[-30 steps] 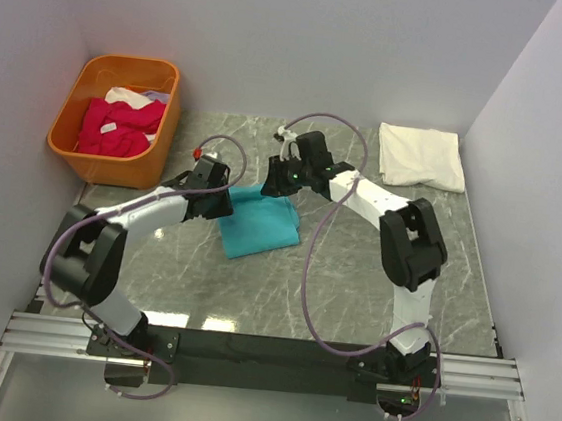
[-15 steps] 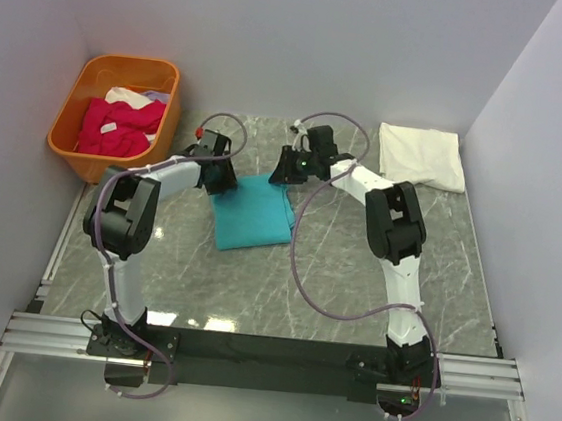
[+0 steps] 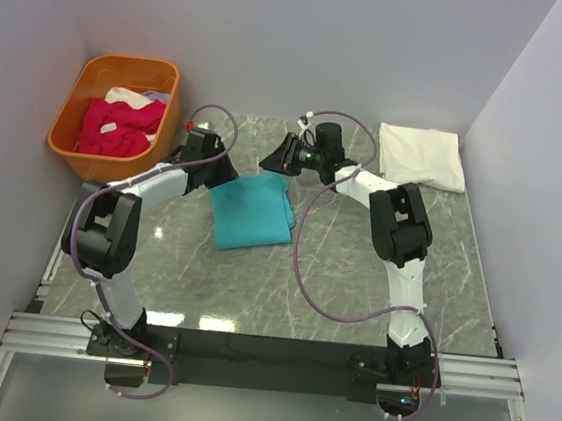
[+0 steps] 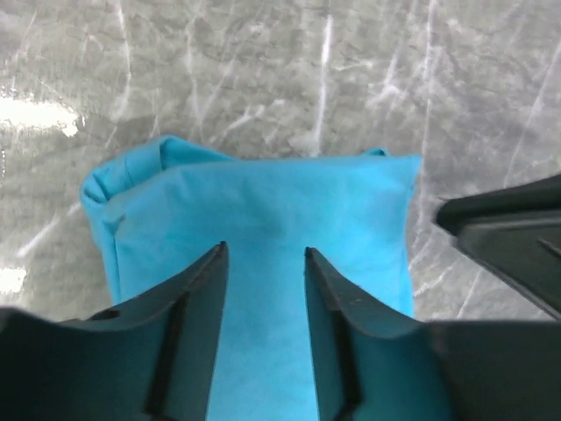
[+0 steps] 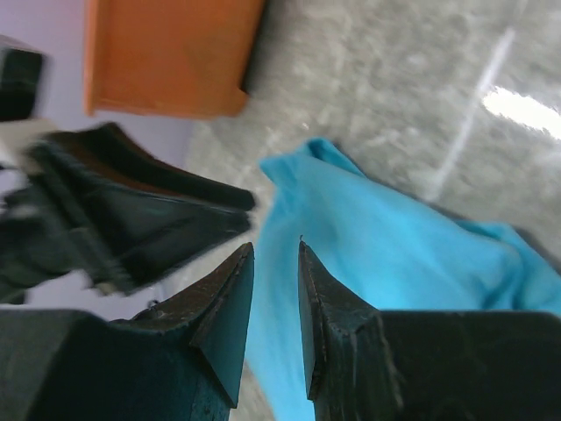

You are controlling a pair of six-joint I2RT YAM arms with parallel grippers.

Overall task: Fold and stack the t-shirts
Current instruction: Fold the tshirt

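1. Turquoise t-shirt [image 3: 253,211] found folded into a rough rectangle, lying flat on grey marbled worktop [image 3: 355,269], between the two arms and left of centre.
2. Noted one bunched, rolled corner at the left side of the left wrist view; rest of the upper surface smooth.
3. Found left claw [image 4: 263,253] poised over the shirt's far left part, fingers parted, cloth visible through the gap, nothing clamped.
4. Found right claw [image 5: 273,250] tilted over the shirt's far right corner, fingers narrowly parted, nothing caught between them.
5. Observed both claws near each other along the shirt's far edge, not touching one another.
6. Unable to tell whether either claw's fingertips touch the cloth.
7. Located white t-shirt [image 3: 422,157] folded at the far right corner of the worktop, well apart from the turquoise one.
8. Located magenta t-shirts [image 3: 119,125] heaped loose inside orange basket [image 3: 72,143] at the far left corner, with a little white cloth behind them.
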